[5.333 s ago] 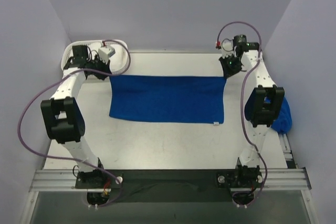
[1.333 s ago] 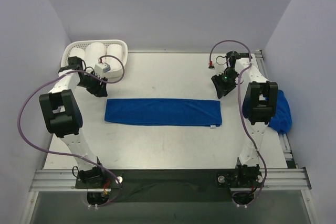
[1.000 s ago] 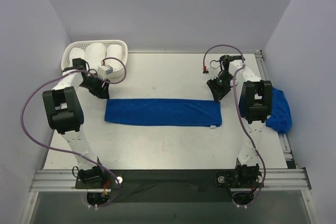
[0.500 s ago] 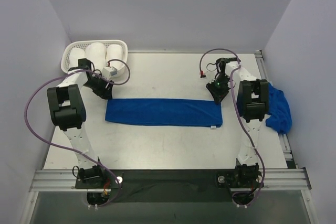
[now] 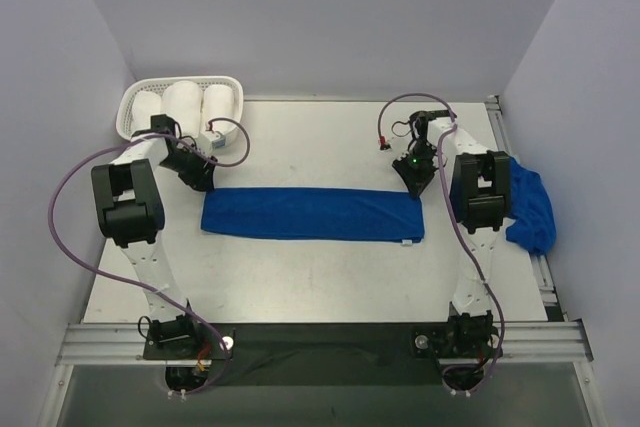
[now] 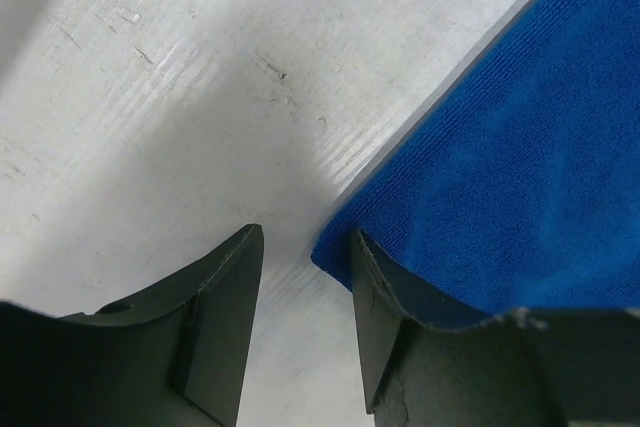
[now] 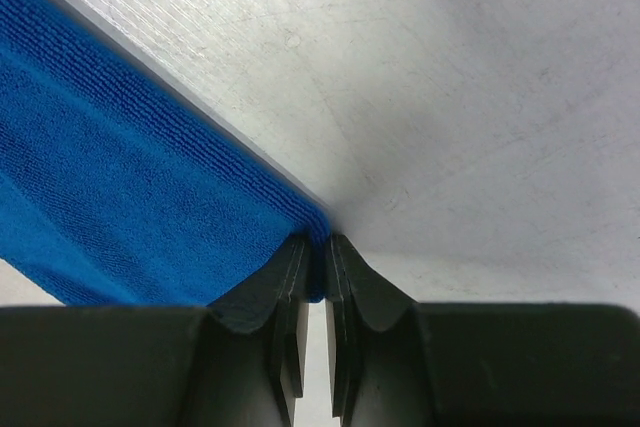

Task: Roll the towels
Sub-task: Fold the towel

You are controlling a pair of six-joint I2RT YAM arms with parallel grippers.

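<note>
My right gripper has just pinched shut on the far right corner of the blue towel — a narrow strip lying flat across the table. My left gripper still gapes astride the far left corner — rolling, I judge, waits on that grip.
</note>
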